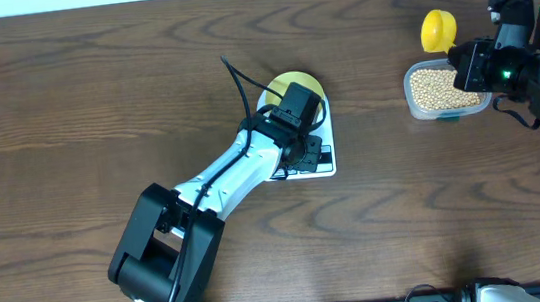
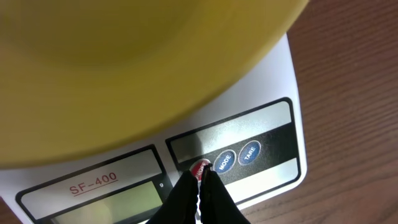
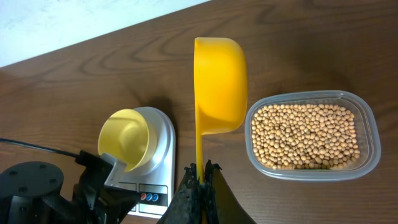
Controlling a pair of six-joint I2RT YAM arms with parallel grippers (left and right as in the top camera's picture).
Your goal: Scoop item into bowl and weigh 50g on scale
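The pale yellow bowl [image 1: 295,84] stands on the white scale [image 1: 320,169] and looks empty in the right wrist view [image 3: 124,138]. My left gripper [image 2: 200,178] is shut, with its tips on the scale's red button [image 2: 200,167] beside two blue buttons. From overhead the left gripper [image 1: 302,151] hangs over the scale's front. My right gripper [image 3: 200,172] is shut on the handle of the bright yellow scoop [image 3: 219,81], held empty above the table left of the clear tub [image 3: 368,134]. The tub holds many tan beans [image 3: 305,134].
The scale's display [image 2: 118,199] is pale and shows no readable digits. The tub [image 1: 414,106] sits at the right of the table, with the scoop [image 1: 437,28] just behind it. The left arm [image 1: 223,181] reaches diagonally from the front edge.
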